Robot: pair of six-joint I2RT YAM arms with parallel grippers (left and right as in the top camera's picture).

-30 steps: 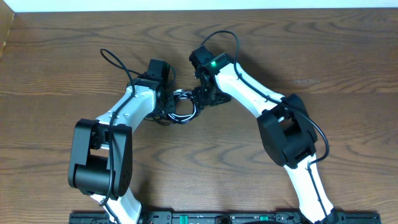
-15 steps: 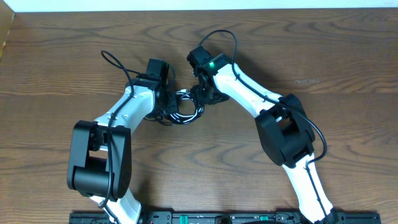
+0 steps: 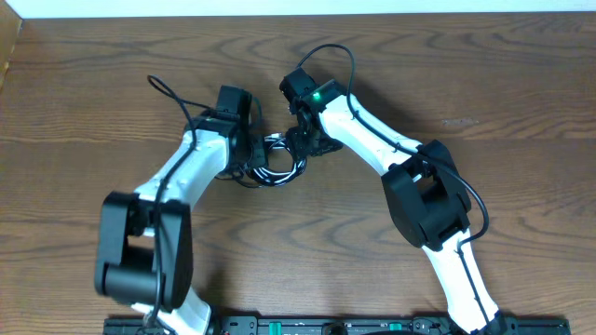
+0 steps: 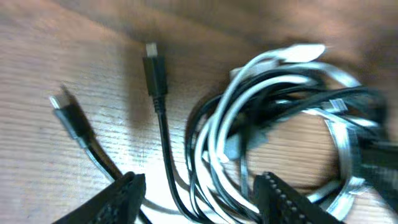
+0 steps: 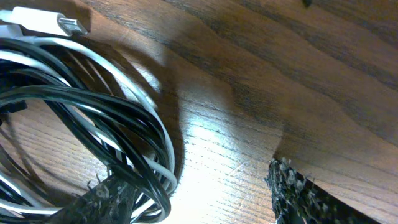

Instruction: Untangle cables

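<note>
Sitting mid-desk (image 3: 484, 84), the cables (image 3: 276, 160) lie as one coiled knot, black and white loops wound together. Left hand (image 4: 202, 196) hovers at the knot's left edge, fingers spread, gripping nothing, with a black strand running between them. Two black plug ends (image 4: 154, 71) trail beside the knot. Right hand (image 5: 199, 193) is at the knot's right edge, released and part open, with the white plug (image 5: 46, 22) on the coil's rim.

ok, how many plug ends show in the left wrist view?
3. The upper black plug lies near the middle and the left black plug far left, both clear of the tangle; a white plug sits atop it. More may be hidden inside.
</note>
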